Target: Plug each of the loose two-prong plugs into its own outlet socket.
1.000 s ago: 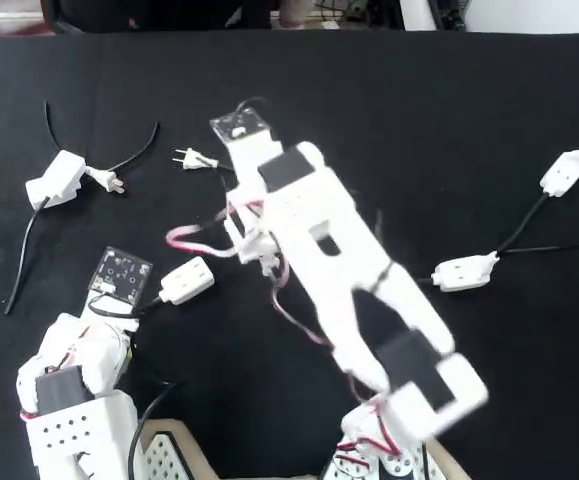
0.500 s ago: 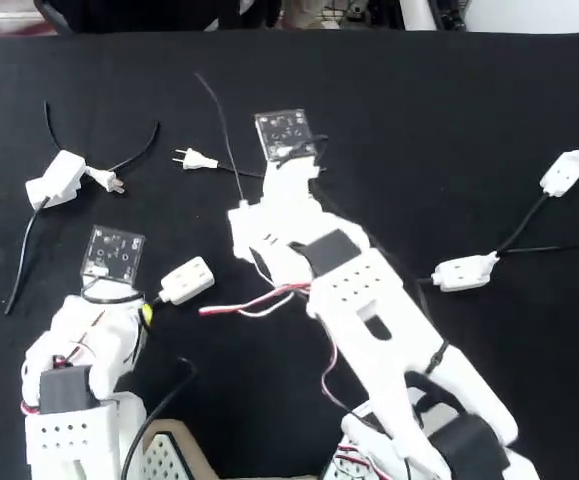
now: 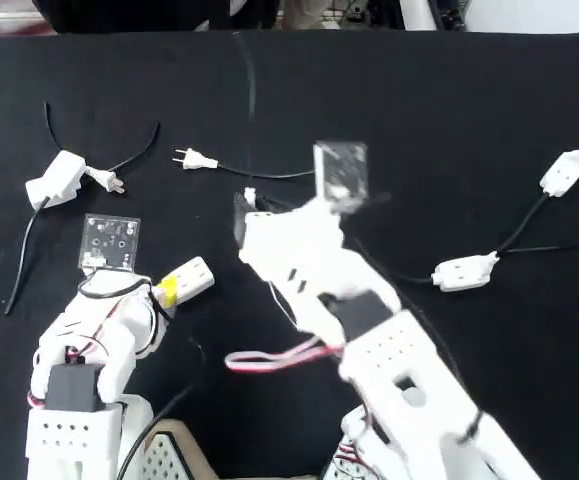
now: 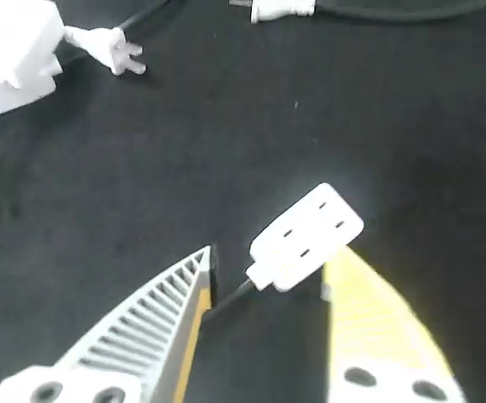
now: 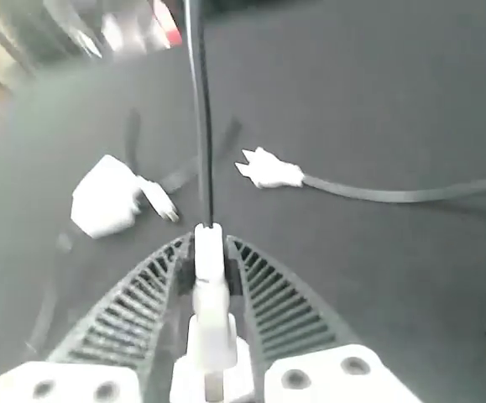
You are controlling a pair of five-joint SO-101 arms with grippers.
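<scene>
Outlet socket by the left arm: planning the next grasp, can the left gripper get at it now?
Probably yes: the left gripper is open, the outlet socket lies below its fingertips, nothing blocking.

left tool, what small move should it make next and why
Probably lower the open left tool around the outlet socket. It stands open with the socket's cord end below its fingertips, while the right tool is shut on a plug. A held socket should stay put for plugging.
</scene>
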